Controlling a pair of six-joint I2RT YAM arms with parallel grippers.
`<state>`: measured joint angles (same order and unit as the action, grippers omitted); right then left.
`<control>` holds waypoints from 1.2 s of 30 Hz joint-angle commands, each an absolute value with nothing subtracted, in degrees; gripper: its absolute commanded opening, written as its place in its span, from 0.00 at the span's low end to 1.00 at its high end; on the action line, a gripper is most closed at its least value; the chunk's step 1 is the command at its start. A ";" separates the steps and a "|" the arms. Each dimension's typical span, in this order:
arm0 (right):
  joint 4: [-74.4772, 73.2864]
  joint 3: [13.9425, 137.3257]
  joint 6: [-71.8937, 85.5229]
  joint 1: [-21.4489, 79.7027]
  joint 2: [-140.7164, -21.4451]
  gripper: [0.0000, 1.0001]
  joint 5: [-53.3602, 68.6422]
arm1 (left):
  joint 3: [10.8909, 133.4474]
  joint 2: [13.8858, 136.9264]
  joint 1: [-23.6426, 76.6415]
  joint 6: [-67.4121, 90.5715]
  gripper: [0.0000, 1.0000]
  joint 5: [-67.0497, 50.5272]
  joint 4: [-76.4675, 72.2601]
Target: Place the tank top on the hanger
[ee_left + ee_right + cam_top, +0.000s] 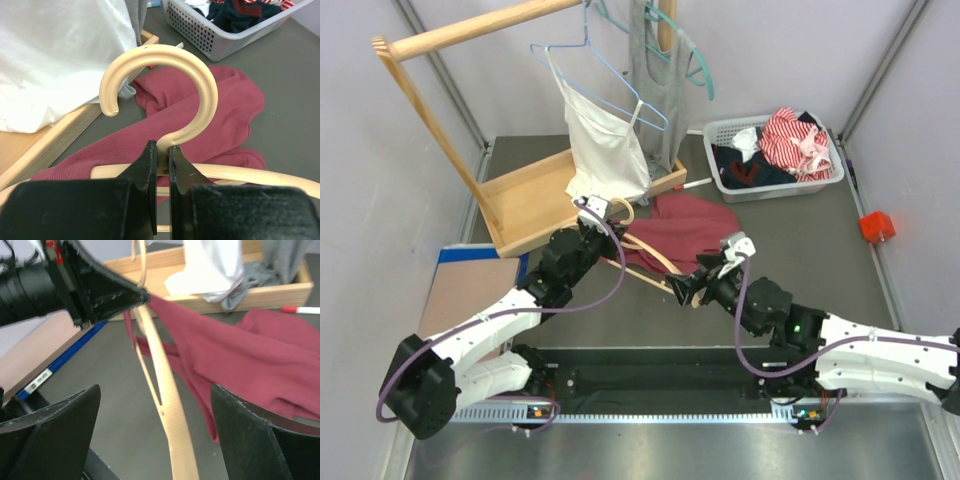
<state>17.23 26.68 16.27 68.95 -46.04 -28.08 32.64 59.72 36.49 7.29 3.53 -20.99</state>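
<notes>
Maroon fabric of the tank top [685, 228] lies spread and rumpled on the grey surface [800, 260], just in front of the wooden rack's tray-like base [520, 215]. One strap reaches up to the neck of the tan hanger [655, 262], though whether it is threaded over an arm cannot be told. The left pincer [163, 152] is clenched on the hanger just below its hook, holding the hook upright. The right pincer [155, 390] is released, its fingers spread wide on either side of the hanger's lower arm and not touching it. At the far right a pale perforated plastic basket [790, 186] holds a heap of clothes: a red-and-white striped piece [790, 135] on top and a dark navy one [745, 165] beside it. Into the rack's base hangs the hem of a white camisole [605, 150], with a grey tank top [655, 70] beside it.
</notes>
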 commanded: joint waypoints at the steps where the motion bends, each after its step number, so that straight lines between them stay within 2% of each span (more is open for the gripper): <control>1: 7.58 34.08 18.01 67.34 -42.62 0.91 -34.71 | 31.82 57.92 36.74 5.18 0.00 6.33 -27.24; 3: 1.07 35.85 20.64 64.70 -44.02 0.90 -33.58 | 31.47 57.66 36.74 5.45 0.00 6.50 -27.68; 6: -3.42 36.30 25.29 55.58 -48.24 0.88 -27.18 | 31.20 57.48 36.74 5.54 0.00 6.15 -27.69; 7: -3.43 35.08 26.44 49.89 -49.99 0.87 -21.68 | 31.03 57.13 36.74 5.54 0.00 5.46 -27.77; 11: 2.96 30.94 28.74 40.96 -53.43 0.82 -10.56 | 29.62 55.81 36.83 5.27 0.00 3.26 -29.35; 18: 6.24 31.20 26.90 40.69 -64.15 0.75 -6.25 | 29.18 55.11 36.83 5.10 0.00 3.78 -29.36; 27: 9.84 31.99 26.46 41.13 -73.73 0.72 -2.55 | 29.00 54.76 36.83 5.10 0.00 4.04 -29.36; 36: 5.81 36.91 26.28 44.73 -81.02 0.70 -7.81 | 28.92 54.49 36.83 4.92 0.00 4.48 -29.27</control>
